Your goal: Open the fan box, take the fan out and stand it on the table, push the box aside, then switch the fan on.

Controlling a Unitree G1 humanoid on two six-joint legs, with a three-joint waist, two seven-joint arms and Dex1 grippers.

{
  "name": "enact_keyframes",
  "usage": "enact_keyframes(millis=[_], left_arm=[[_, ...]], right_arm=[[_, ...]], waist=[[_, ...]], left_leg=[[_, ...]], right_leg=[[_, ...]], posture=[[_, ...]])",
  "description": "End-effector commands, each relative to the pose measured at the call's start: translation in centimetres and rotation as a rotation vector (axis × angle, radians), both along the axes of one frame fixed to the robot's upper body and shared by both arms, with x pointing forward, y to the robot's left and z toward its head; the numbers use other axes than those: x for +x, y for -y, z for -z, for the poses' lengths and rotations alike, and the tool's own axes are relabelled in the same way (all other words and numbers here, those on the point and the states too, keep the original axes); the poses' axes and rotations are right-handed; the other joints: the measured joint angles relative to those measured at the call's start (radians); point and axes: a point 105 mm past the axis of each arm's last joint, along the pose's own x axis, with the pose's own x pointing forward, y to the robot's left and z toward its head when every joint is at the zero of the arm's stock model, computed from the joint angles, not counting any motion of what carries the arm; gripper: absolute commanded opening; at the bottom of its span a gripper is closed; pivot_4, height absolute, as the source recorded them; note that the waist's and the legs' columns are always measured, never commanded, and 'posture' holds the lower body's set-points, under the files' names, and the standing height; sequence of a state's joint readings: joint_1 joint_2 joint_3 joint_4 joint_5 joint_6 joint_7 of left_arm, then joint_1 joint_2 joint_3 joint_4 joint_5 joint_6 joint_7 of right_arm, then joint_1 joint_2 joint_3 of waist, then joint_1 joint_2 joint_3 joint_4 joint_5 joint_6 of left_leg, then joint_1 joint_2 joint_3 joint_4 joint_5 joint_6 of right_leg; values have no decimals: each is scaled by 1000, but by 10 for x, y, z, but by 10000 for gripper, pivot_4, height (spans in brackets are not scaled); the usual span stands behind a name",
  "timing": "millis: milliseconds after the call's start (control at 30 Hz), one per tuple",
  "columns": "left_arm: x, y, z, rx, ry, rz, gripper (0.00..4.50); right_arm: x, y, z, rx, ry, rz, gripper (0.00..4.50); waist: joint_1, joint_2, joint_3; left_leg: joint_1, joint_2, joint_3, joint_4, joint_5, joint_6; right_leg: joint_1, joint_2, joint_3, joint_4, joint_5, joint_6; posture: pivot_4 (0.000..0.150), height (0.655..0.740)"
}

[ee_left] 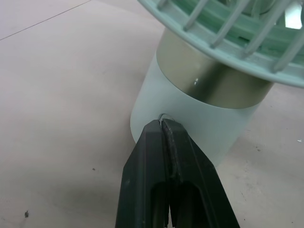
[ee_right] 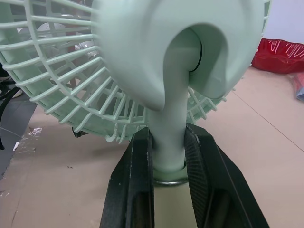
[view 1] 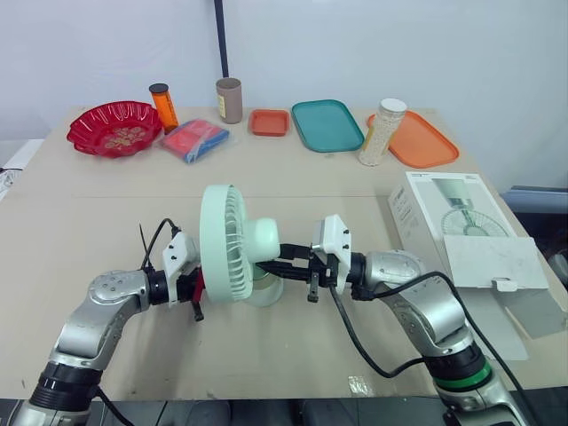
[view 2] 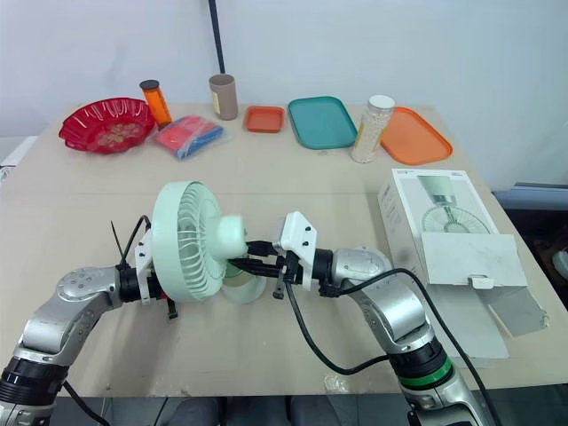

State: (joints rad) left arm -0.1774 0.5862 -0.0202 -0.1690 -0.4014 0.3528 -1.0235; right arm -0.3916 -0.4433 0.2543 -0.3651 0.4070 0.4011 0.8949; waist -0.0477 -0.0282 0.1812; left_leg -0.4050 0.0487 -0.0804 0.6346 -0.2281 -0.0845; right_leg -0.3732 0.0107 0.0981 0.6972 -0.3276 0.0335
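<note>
- Clamping the fan [view 1: 226,241] by its neck, my right gripper [ee_right: 167,141] holds it upright on the table [view 1: 106,213].
- My left gripper [ee_left: 163,125] is pinched closed, tips against the fan's base.
- Box [view 1: 453,222] lies apart, rightward.

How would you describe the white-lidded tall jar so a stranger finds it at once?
At the far edge of the table, toward the robot's right, a teal tray and an orange tray lie side by side. The jar stands upright between them. Unlike the orange bottle and brown tube farther left, it is filled with pale grains and white-capped.
</note>
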Motion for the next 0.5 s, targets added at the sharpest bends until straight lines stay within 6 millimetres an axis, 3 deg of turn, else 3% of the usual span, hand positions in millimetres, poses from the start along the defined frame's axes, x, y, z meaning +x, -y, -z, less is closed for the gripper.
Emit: enact_keyframes(millis=[33, 500], left_arm=[[0, -3, -19, -22, 61, -3, 1152], [4, -35, -29, 17, 87, -134, 1152]], right_arm=[[-8, -5, -7, 3, 29, -40, 3440], [-3, -4, -17, 28, 52, -33, 3440]], waist=[[0, 0, 0], [-1, 0, 0]], left_leg=[[0, 0, 0, 0, 0, 0], [0, 0, 0, 0, 0, 0]], right_leg=[[0, 0, 0, 0, 0, 0], [0, 0, 0, 0, 0, 0]], posture=[[1500, 7400], [1500, 7400]])
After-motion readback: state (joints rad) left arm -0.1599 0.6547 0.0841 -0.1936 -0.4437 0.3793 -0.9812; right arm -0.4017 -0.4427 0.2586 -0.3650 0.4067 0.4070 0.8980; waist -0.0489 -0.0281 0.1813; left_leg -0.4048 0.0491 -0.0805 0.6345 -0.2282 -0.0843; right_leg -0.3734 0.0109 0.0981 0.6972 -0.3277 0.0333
